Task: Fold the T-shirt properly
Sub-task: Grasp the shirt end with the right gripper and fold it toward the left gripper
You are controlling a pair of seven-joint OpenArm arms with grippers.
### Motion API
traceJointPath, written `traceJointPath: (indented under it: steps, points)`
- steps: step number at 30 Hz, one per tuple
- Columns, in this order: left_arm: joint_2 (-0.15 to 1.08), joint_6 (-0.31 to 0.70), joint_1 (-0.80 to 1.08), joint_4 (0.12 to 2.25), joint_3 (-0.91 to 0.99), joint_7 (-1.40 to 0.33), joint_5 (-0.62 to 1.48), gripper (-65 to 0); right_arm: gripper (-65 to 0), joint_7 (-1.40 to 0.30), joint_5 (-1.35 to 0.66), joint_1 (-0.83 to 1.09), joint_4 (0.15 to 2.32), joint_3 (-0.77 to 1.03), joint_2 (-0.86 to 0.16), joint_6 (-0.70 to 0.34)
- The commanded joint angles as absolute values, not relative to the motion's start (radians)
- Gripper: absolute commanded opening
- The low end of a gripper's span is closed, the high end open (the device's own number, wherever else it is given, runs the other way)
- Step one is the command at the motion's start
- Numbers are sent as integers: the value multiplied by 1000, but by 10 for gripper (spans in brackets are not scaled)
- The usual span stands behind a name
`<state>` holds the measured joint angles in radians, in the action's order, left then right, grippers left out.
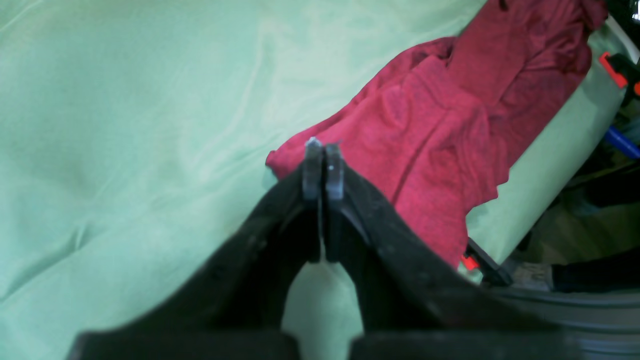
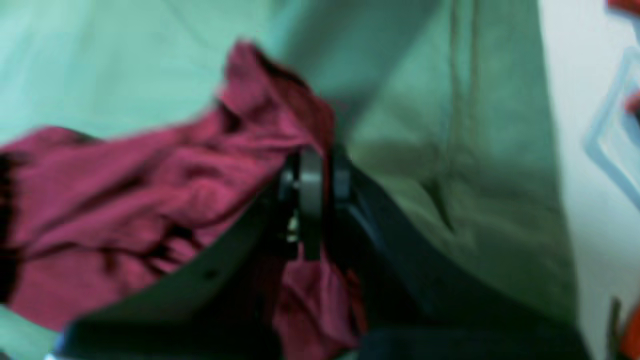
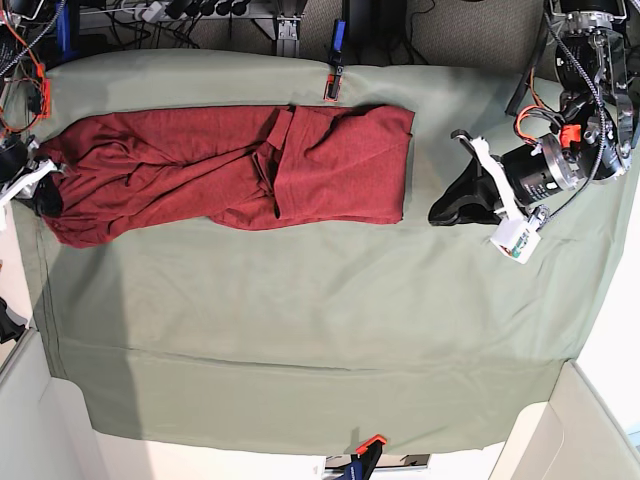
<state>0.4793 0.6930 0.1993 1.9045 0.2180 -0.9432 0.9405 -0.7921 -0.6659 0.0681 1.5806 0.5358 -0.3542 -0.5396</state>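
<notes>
The dark red T-shirt point(image 3: 230, 170) lies bunched lengthwise along the far side of the table, its right part folded flat. In the left wrist view the T-shirt point(image 1: 440, 140) lies just beyond my left gripper point(image 1: 324, 147), which is shut and empty, its tips at the shirt's near edge. In the base view the left gripper point(image 3: 437, 214) is just right of the shirt's right edge. My right gripper point(image 2: 320, 167) is shut on a fold of the T-shirt point(image 2: 125, 200), with fabric hanging between the fingers. In the base view the right gripper point(image 3: 45, 195) is at the shirt's left end.
A sage-green cloth point(image 3: 300, 330) covers the table. Orange clamps pin it at the back edge point(image 3: 331, 88) and the front edge point(image 3: 368, 445). Another clamp point(image 1: 612, 67) shows at the table edge in the left wrist view. Cables and frame parts point(image 3: 200, 15) run behind the table.
</notes>
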Motion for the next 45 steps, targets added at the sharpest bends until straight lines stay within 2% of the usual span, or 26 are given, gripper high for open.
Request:
traceJointPath:
  steps: [1, 9, 16, 25, 32, 37, 43, 44, 45]
  points:
    - [494, 698, 189, 1921, 224, -925, 946, -650, -650, -791, -715, 56, 1604, 541, -362, -561]
    - [519, 698, 190, 1880, 224, -925, 886, -650, -650, -854, -774, 75, 1823, 478, -175, -573]
    - [555, 698, 219, 1879, 224, -921, 887, -650, -650, -858, -752, 159, 2016, 282, -35, -572]
    - [555, 698, 233, 1879, 224, -924, 888, -650, -650, -788, -621, 195, 2033, 38, 151, -561]
    - [558, 698, 233, 1879, 224, -925, 894, -650, -650, -644, -482, 182, 1926, -131, 151, -554]
    - [579, 698, 233, 1879, 224, -925, 917, -650, -650, -621, -385, 107, 1809, -240, 152, -552]
    - [585, 698, 234, 1879, 224, -926, 928, -650, -650, -621, -381, 30, 1716, -302, 152, -546]
    - [585, 698, 233, 1879, 224, -929, 928, -650, -615, -621, -381, 24, 1709, -302, 152, -546]
    - [585, 698, 234, 1879, 224, -933, 928, -650, -531, -621, -381, 22, 1707, -302, 152, -546]
